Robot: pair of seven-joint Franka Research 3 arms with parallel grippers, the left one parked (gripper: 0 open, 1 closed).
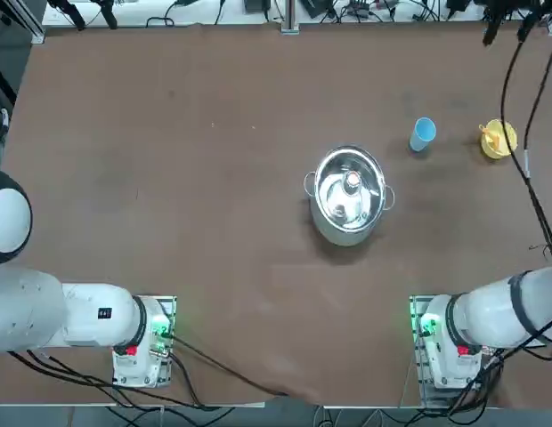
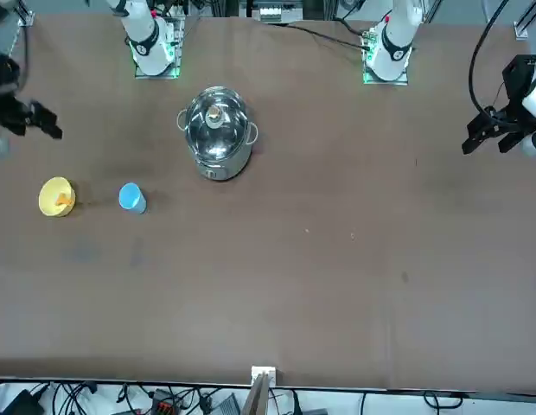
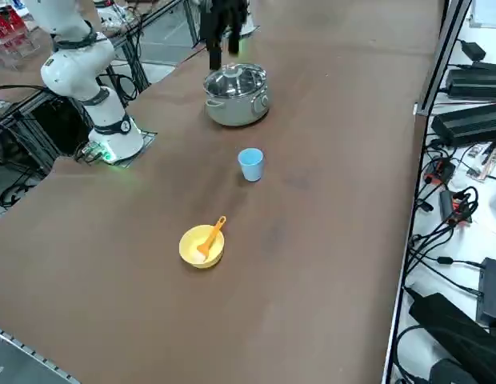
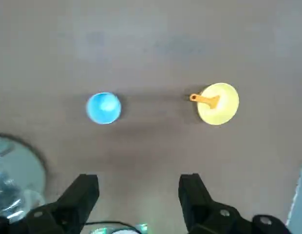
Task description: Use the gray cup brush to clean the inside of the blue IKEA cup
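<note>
The blue IKEA cup (image 1: 422,133) (image 2: 131,198) (image 3: 250,164) (image 4: 103,107) stands upright on the brown table, right of the steel pot. Further right, the cup brush (image 1: 495,139) (image 2: 65,201) (image 3: 212,236) (image 4: 203,99) lies in a small yellow bowl (image 1: 500,142) (image 3: 200,248) (image 4: 220,105), its orange handle sticking over the rim. My right gripper (image 4: 140,195) (image 2: 30,121) hangs high above the table on the robot's side of the cup and bowl. Its fingers (image 4: 192,192) stand open and hold nothing.
A steel pot (image 1: 349,196) (image 2: 218,131) (image 3: 236,96) with two handles sits mid-table, left of the cup. A black cable (image 1: 523,160) hangs along the table's right edge near the bowl. The tabletop around the cup and bowl is bare.
</note>
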